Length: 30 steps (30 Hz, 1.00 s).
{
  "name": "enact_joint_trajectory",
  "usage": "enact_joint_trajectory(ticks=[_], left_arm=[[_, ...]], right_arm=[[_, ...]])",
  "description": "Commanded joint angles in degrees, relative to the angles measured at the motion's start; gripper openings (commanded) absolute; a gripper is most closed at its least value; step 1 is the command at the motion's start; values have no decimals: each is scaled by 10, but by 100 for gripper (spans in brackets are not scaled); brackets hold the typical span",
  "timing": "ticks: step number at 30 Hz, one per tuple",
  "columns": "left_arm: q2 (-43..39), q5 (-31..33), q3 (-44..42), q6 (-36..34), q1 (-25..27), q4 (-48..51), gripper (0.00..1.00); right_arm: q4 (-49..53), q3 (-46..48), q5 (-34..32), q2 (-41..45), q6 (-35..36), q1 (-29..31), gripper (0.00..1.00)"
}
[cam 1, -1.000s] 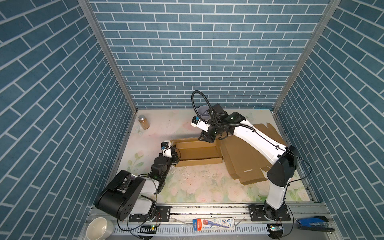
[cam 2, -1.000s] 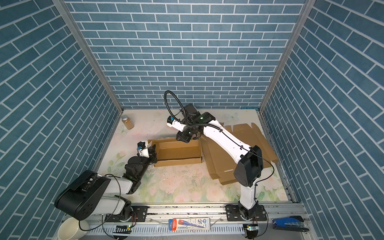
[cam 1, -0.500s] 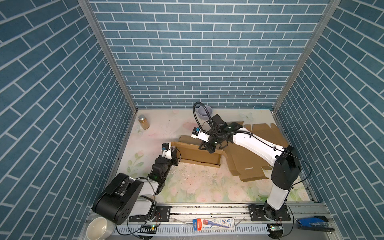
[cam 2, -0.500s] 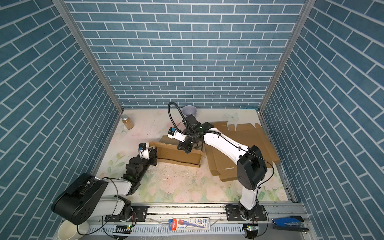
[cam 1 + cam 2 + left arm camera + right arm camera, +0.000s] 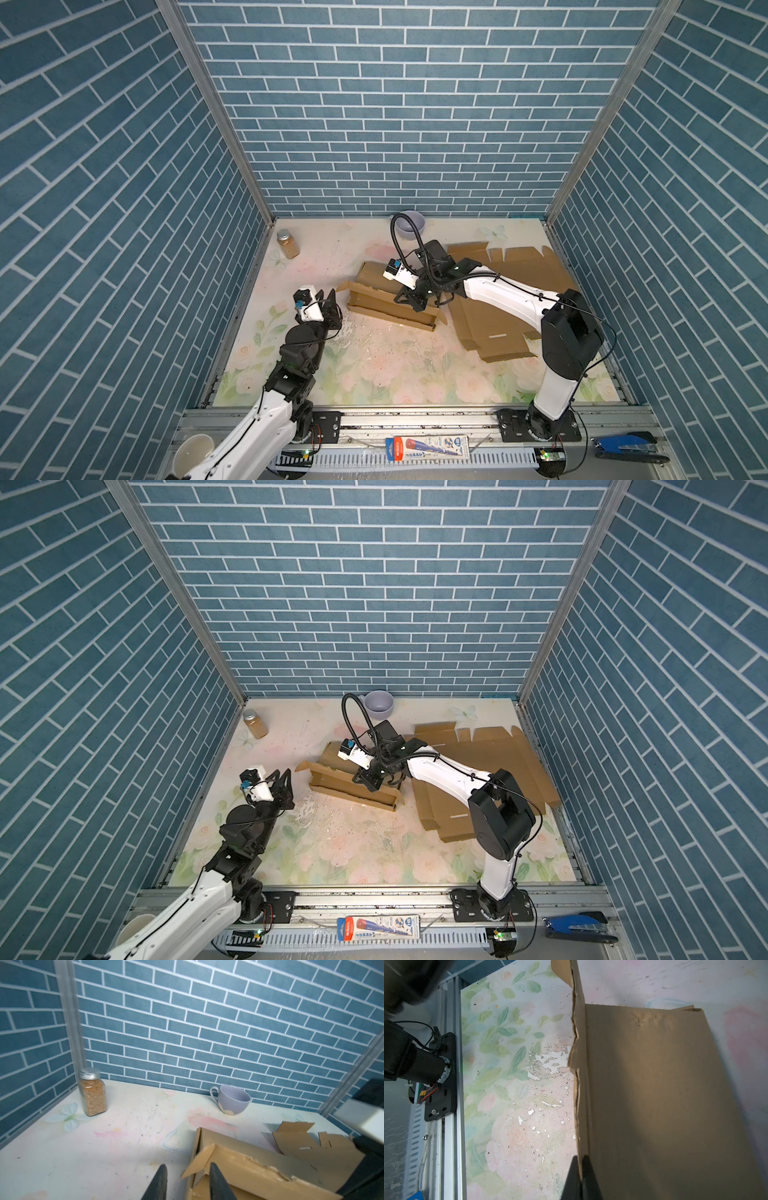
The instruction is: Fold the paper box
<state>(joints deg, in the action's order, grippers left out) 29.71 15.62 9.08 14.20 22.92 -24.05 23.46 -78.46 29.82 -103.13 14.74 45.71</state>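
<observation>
Light, thin, crease-prone cardboard, the paper box (image 5: 386,305) lies on the bench (image 5: 374,365) on the arms' side of the cup (image 5: 409,224), long axis slanting across, opening seemingly upward, best pinched at a wall edge, where the right claw (image 5: 579,1162) is clamped; the left claw (image 5: 330,296) stands parted beside one end.

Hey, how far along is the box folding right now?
Done: the box has its long walls raised off the table. In hand: the right gripper is shut on one wall's edge; the left gripper is open beside the end flap, which sticks outward. Left: tucking that flap and closing the ends; flat cardboard lies untouched alongside.
</observation>
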Motion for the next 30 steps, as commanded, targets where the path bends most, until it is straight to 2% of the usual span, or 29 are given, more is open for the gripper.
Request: enact_joint_trajectory(ticks=[1,5,9,12,16,19,25,26,28,30], left_arm=[[-33,56,48,7,3,167,34],[33,32,141,-17,3,226,36],[156,-41,228,-34,2,264,38],[230,-114,256,-21,1,253,38],[307,-186,276,4,-4,234,37],[354,-238,282,19,-9,210,36],[438,-294,282,36,-17,179,35],[448,-295,279,40,-18,174,35],[462,-296,271,48,-22,167,34],[472,-296,262,53,-24,161,34]], right_arm=[[-23,29,39,-19,-27,6,0],[-1,34,15,-46,-11,37,0],[15,27,-29,-74,-5,53,0],[11,25,-52,-80,-18,53,19],[-12,33,-24,-50,-59,49,41],[-48,58,21,-17,-100,36,49],[-141,117,90,45,-213,-6,53],[-162,128,84,55,-241,-13,53],[-185,144,23,67,-315,-25,51],[-218,165,6,70,-383,-32,49]])
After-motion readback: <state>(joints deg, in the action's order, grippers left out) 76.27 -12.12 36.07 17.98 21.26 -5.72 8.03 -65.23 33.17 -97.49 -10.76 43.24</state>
